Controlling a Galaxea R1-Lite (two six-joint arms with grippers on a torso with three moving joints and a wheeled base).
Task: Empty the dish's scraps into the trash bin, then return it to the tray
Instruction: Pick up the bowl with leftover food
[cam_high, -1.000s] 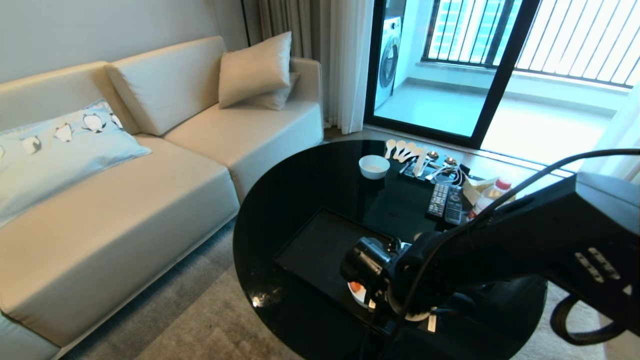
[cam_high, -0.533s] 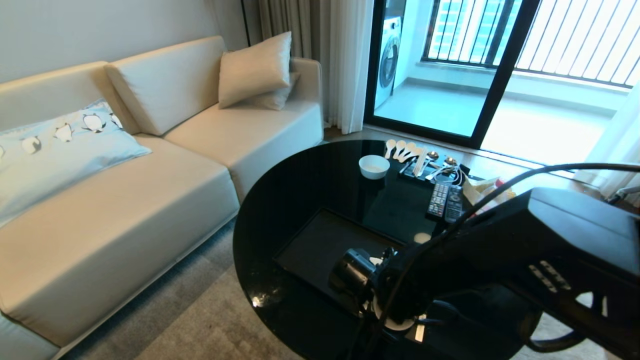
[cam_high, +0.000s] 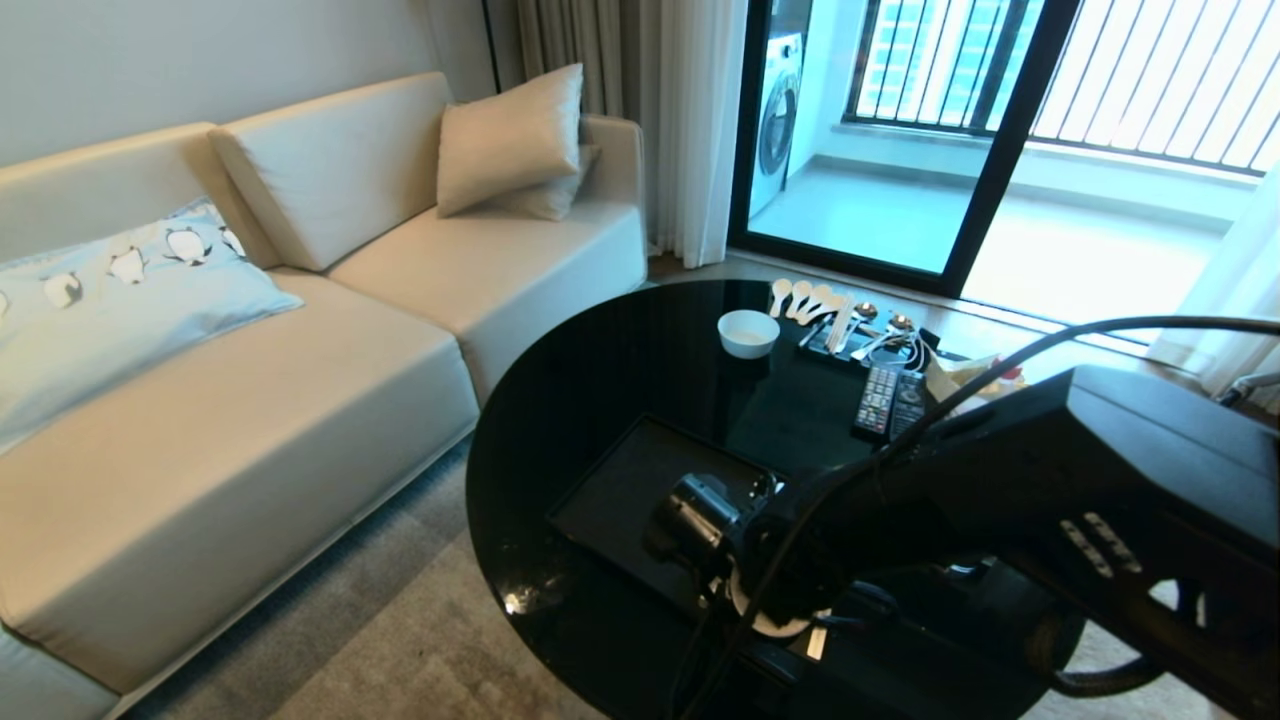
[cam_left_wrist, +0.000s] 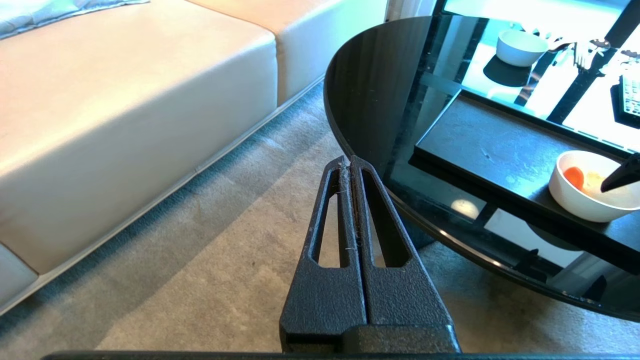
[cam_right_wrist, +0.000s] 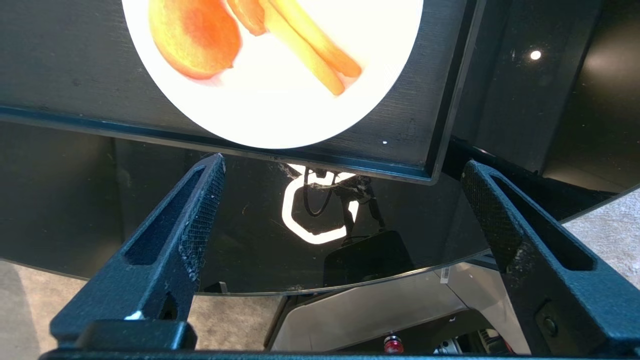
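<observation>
Right wrist view shows the right gripper (cam_right_wrist: 342, 170) spread wide, empty, above the dish (cam_right_wrist: 272, 75) holding scraps (cam_right_wrist: 195, 35) at the tray's (cam_right_wrist: 60, 65) corner. Left gripper (cam_left_wrist: 350, 165) is pressed closed beside the tabletop's (cam_left_wrist: 375, 75) edge.

**A lived-in living room**

You are looking at a home, not a lab: a cream sofa (cam_high: 300, 330) with loose cushions and a pale blue penguin-print pillow (cam_high: 120, 290) runs along the wall, with grey carpet (cam_high: 400, 640) underfoot. Beyond the curtains (cam_high: 690, 120), a sliding glass door (cam_high: 900, 140) opens onto a railed balcony where a washing machine (cam_high: 780, 110) stands. Your worktop (cam_high: 600, 380) is a round glossy black coffee table carrying household things: two remote controls (cam_high: 890, 402), a row of spoons (cam_high: 810, 300), a small white bowl (cam_high: 748, 332)
</observation>
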